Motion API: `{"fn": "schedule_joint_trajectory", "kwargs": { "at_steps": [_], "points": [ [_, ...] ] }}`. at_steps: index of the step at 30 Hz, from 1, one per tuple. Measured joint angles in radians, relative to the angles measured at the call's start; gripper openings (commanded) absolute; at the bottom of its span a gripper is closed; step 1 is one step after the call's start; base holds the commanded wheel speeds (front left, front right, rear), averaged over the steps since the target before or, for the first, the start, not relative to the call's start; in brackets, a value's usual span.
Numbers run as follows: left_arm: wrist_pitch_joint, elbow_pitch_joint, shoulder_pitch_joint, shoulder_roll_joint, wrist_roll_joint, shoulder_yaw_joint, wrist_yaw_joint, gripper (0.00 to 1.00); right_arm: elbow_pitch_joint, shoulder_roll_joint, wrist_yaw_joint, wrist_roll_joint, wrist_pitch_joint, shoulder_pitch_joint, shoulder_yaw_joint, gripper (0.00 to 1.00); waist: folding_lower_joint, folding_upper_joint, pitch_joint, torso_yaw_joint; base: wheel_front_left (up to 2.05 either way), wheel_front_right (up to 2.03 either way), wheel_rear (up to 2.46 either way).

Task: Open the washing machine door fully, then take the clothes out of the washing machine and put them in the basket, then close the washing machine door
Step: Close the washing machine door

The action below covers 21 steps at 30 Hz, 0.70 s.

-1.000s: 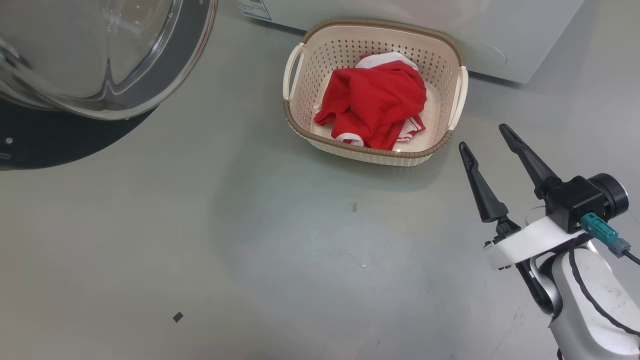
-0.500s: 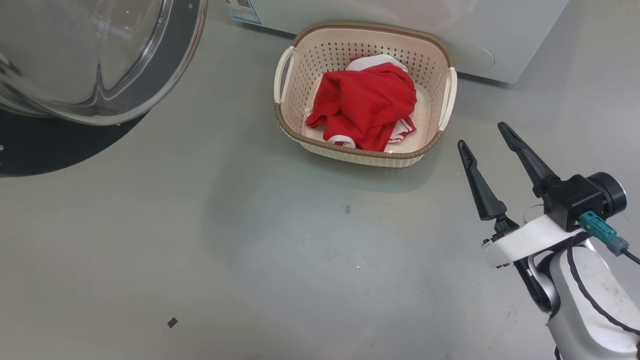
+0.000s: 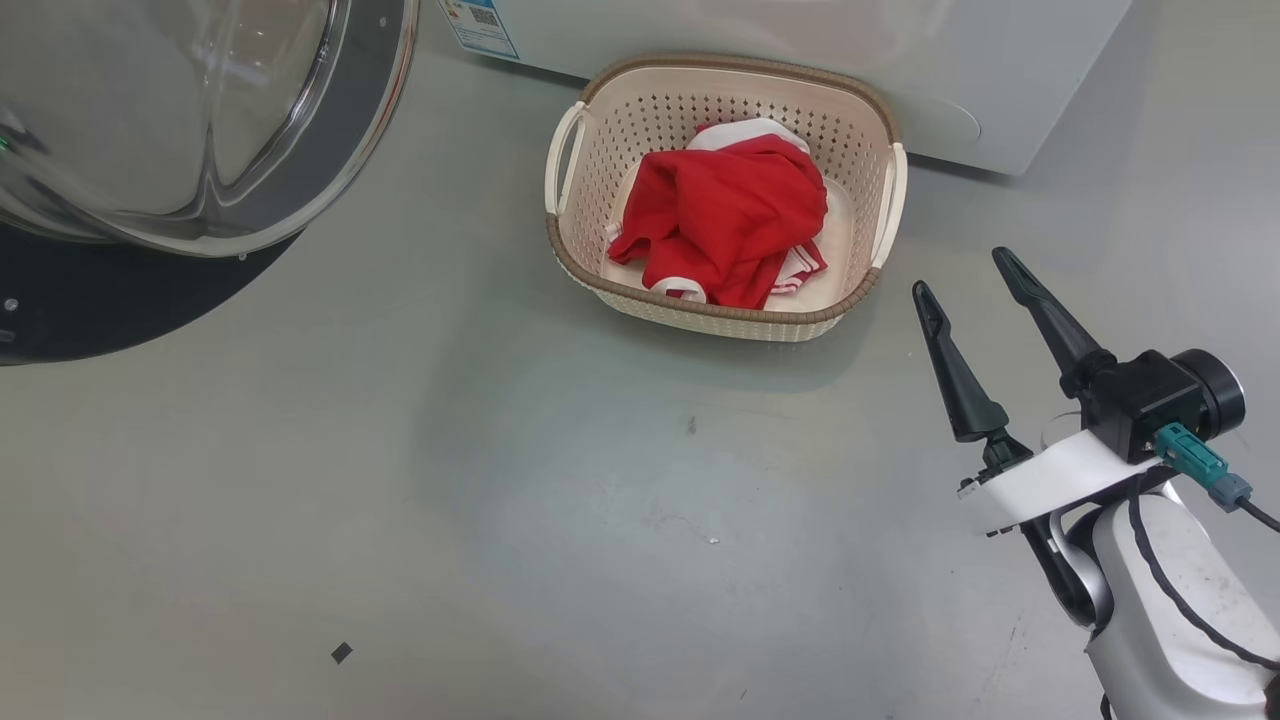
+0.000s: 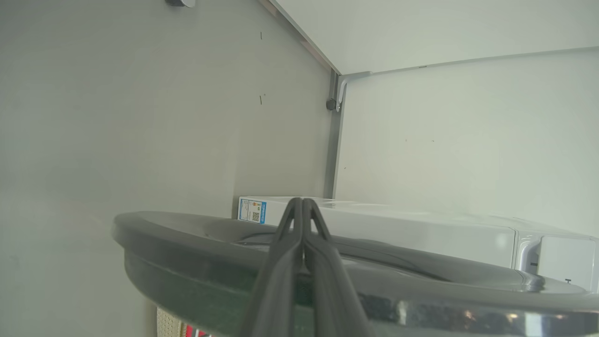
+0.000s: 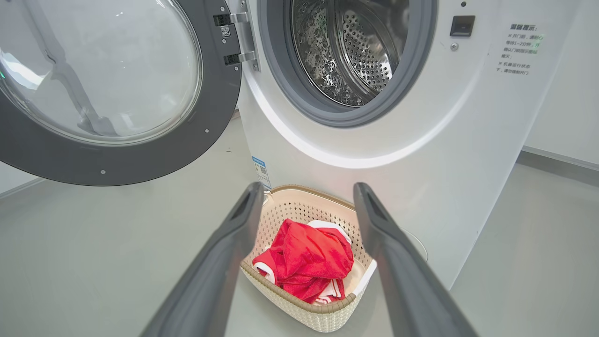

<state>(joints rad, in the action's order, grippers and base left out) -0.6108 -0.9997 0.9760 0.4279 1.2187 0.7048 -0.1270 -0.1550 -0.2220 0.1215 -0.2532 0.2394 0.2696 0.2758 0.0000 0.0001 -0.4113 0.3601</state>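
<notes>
Two tools: left tool (image 4: pixel 303 206), fingers pressed together and empty, sits at the rim of the open washing machine door (image 4: pixel 187 234); right tool (image 3: pixel 958 271) gapes empty. Red clothes (image 3: pixel 730 220) fill the basket (image 3: pixel 720 312). Push the rim steadily until it latches.

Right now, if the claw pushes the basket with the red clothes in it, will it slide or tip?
The basket probably slides rather than tips: it sits low and wide on the smooth floor. It is likely light: plastic holding only the crumpled clothes. Its perforated wall may flex under a push.
</notes>
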Motion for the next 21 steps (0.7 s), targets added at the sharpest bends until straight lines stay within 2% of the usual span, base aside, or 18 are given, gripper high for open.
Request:
{"fn": "schedule_joint_trajectory", "kwargs": {
  "at_steps": [21],
  "points": [
    [-0.129,-0.016,-0.014,-0.020,-0.010,-0.046,0.010,0.00,-0.030,0.014,0.000,-0.001,0.005,-0.002,0.006,1.00,0.0000,0.0000,0.046,0.006,0.00,0.00,0.00]
  ]
}}
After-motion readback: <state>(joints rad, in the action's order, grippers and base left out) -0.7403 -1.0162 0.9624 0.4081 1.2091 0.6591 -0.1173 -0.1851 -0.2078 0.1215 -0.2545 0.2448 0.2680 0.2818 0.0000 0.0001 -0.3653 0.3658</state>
